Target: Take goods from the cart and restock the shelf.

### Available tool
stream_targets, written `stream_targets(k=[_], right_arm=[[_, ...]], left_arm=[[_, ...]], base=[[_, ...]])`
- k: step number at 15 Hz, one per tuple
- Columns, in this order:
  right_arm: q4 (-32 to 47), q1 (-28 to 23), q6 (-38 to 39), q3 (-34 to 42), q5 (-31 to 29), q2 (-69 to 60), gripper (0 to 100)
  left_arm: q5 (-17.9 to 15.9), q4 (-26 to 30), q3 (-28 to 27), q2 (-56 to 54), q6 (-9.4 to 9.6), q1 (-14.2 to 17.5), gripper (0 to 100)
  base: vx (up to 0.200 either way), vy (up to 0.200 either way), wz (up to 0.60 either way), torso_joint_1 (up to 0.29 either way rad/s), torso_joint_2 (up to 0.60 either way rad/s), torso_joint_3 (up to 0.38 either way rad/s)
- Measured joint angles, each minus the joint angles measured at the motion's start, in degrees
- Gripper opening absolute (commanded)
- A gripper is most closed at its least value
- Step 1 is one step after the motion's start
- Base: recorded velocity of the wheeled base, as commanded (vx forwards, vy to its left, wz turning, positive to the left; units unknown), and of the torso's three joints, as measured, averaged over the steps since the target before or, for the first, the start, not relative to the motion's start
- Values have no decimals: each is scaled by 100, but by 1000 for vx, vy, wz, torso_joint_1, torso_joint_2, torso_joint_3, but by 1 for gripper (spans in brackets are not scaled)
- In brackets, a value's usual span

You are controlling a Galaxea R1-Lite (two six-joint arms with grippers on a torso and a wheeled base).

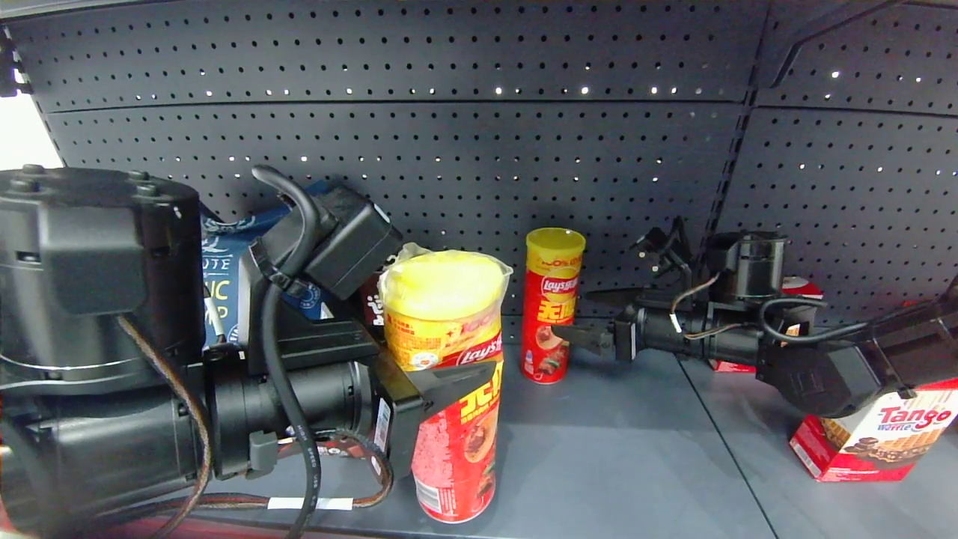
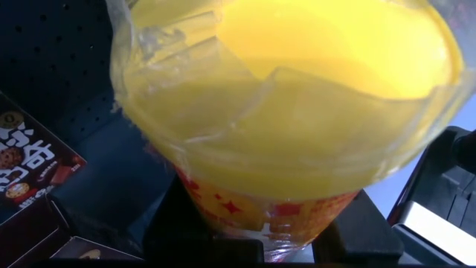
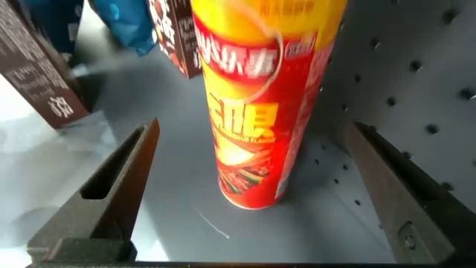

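- Two chips cans here: the front can (image 1: 453, 457) is clamped in the left gripper (image 1: 456, 382), fingers tight on its sides, near the shelf's (image 1: 636, 434) front edge.
- Back can (image 1: 552, 307) stands upright by the pegboard (image 1: 479, 150).
- Right gripper (image 1: 587, 318) is just beside the back can, fingers spread wide and not touching it.
- Wafer box (image 1: 876, 438) sits well off to the right.

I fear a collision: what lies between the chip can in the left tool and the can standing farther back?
Nothing: in the head view, only bare shelf floor separates the held can from the standing can.
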Motion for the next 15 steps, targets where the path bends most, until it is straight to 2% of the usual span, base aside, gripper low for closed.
stream_targets(k=[15], right_arm=[[-340, 83, -2, -422, 167, 935, 100]], left_arm=[[11, 9, 27, 11, 0, 16, 0]], base=[[0, 0, 0, 0, 0, 0]])
